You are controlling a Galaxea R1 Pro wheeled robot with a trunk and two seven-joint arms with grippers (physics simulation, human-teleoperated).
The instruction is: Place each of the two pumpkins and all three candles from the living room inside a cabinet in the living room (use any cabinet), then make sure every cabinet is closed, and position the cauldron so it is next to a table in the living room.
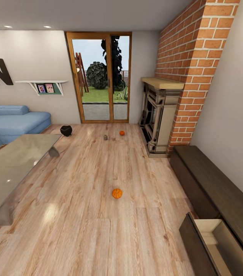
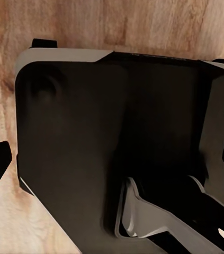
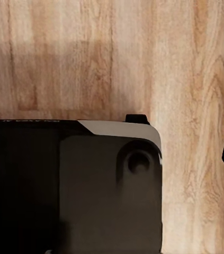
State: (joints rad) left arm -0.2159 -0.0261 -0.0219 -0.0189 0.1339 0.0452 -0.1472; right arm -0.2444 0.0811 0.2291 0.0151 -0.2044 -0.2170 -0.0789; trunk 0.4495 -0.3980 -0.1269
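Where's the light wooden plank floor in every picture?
Head view: the light wood-plank floor fills the middle and bottom, under the orange ribbed pumpkin.
Left wrist view: the floor borders the robot's black body panel.
Right wrist view: the floor lies beyond and beside the black panel.
Shared landmark: the pale plank grain.

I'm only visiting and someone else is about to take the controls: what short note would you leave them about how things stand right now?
Grippers: the wrist views look down at the robot's own dark base over the wood floor; whether either gripper is open or shut cannot be told.
Things: one pumpkin lies mid-floor, a second pumpkin near the glass door, a grey candle beside it. The cauldron sits on the floor past the far end of the coffee table.
Cabinet: one drawer is pulled open; nothing visible in the part that shows.
Left: everything seen still needs storing, then closing the drawer.
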